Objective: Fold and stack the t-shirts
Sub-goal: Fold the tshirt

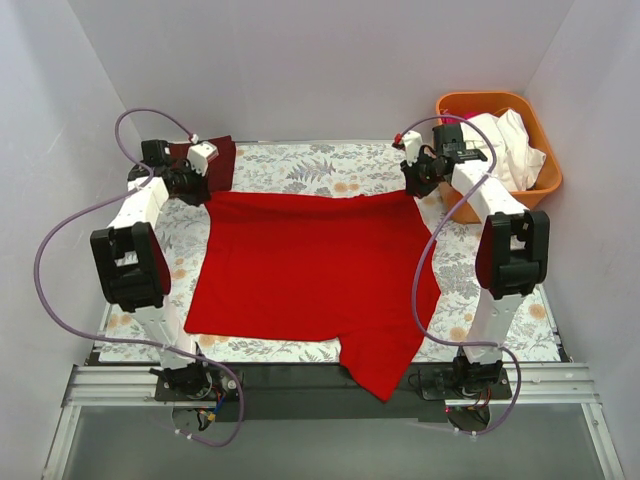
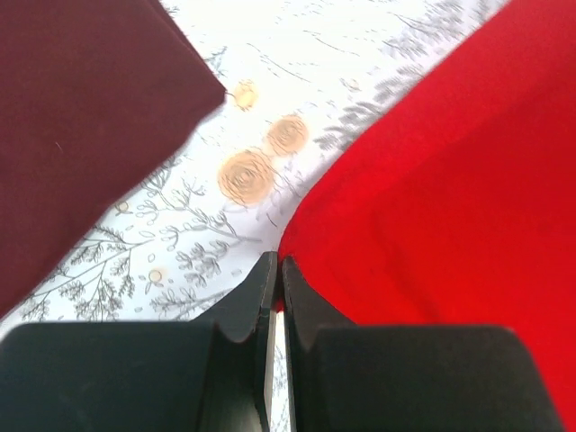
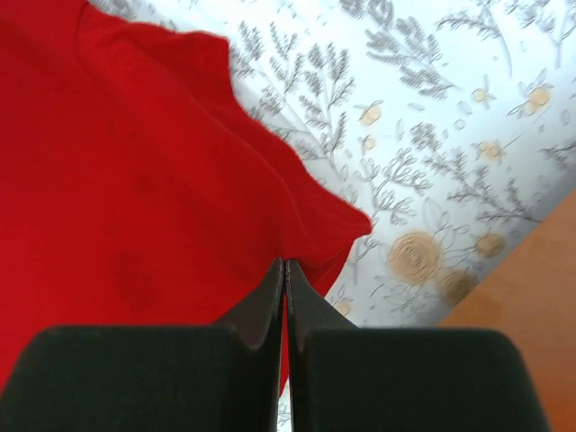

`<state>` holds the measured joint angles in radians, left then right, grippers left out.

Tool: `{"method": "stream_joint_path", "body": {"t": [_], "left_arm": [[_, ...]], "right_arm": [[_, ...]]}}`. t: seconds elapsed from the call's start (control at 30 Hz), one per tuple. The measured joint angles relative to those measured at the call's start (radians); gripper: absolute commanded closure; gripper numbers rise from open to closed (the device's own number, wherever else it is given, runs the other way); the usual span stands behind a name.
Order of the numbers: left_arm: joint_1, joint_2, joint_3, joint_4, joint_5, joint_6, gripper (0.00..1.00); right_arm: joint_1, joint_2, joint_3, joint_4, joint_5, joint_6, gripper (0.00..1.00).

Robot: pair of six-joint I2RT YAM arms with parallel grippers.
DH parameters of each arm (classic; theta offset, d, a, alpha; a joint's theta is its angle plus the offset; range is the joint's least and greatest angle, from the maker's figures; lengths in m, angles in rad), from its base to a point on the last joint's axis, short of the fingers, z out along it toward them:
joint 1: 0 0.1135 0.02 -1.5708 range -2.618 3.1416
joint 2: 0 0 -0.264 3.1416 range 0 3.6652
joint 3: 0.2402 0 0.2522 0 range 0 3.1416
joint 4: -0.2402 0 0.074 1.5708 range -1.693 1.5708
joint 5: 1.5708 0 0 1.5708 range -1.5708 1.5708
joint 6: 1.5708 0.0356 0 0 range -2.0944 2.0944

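The bright red t-shirt [image 1: 310, 270] lies spread across the middle of the table, its far edge stretched between both grippers. My left gripper [image 1: 205, 192] is shut on the shirt's far left corner; in the left wrist view the red cloth [image 2: 450, 207] runs into the tips of the left gripper [image 2: 277, 267]. My right gripper [image 1: 415, 190] is shut on the far right corner, where the red cloth [image 3: 135, 180] bunches at the tips of the right gripper [image 3: 284, 267]. The dark maroon t-shirt [image 1: 220, 160] [image 2: 81, 117] lies folded at the far left. The white t-shirt [image 1: 510, 150] sits crumpled in the tub.
An orange plastic tub [image 1: 550, 175] [image 3: 531, 297] stands at the far right, close to the right gripper. A flowered tablecloth [image 1: 300, 165] covers the table. One part of the red shirt [image 1: 385, 365] hangs over the near edge between the arm bases.
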<state>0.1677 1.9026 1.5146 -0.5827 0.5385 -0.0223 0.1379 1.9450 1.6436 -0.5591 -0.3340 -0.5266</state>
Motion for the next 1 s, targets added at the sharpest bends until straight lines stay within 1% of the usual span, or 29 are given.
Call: {"method": "stream_joint_path", "body": {"t": [0.23,0.43,0.67,1.0], "left_arm": [[0.005,-0.147,-0.182,0.0,0.012,0.089,1.0],[0.017,-0.175,-0.282,0.005,0.001,0.122,1.0],[0.022,-0.174,-0.323,0.042,-0.03,0.136,1.0],[0.027,-0.148,-0.335,0.06,-0.034,0.137,1.0]], "right_arm": [[0.0,-0.127,-0.163,-0.021,-0.022,-0.029,0.99],[0.0,-0.245,-0.303,-0.026,-0.054,-0.035,0.99],[0.002,-0.279,-0.422,-0.031,-0.074,-0.037,0.99],[0.015,-0.275,-0.495,-0.038,-0.081,-0.034,0.99]]}}
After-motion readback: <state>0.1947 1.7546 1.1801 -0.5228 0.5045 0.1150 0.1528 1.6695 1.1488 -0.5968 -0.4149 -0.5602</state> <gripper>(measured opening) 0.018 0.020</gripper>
